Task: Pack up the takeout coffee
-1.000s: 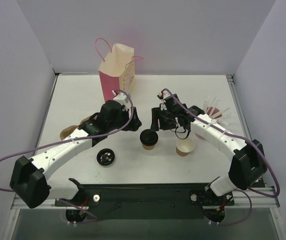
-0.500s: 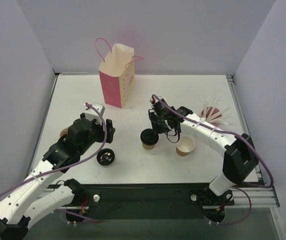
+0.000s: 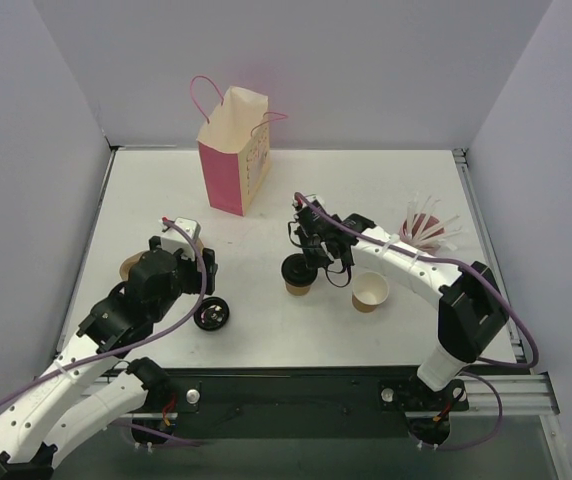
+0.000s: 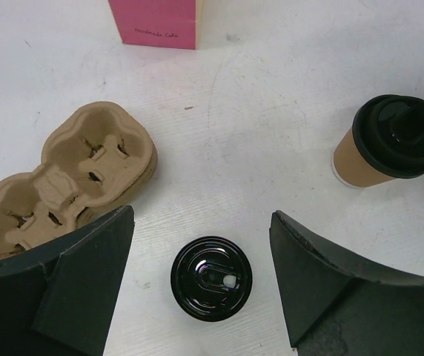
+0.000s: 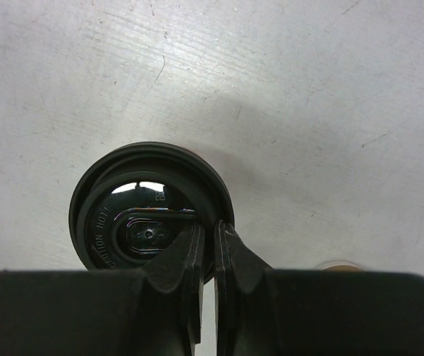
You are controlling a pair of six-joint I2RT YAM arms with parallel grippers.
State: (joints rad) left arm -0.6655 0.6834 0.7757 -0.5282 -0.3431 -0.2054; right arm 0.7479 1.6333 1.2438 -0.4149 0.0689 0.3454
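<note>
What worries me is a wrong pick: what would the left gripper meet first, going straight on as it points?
Probably the loose black lid, lying flat on the table, centred ahead of the open left gripper; depth is unclear. The takeout coffee stands off to one side, out of that line.

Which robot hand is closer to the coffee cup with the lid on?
The right. The right gripper sits above the takeout coffee, its closed fingers at the lid. The left gripper hovers open over the loose black lid, away from the cup.
</note>
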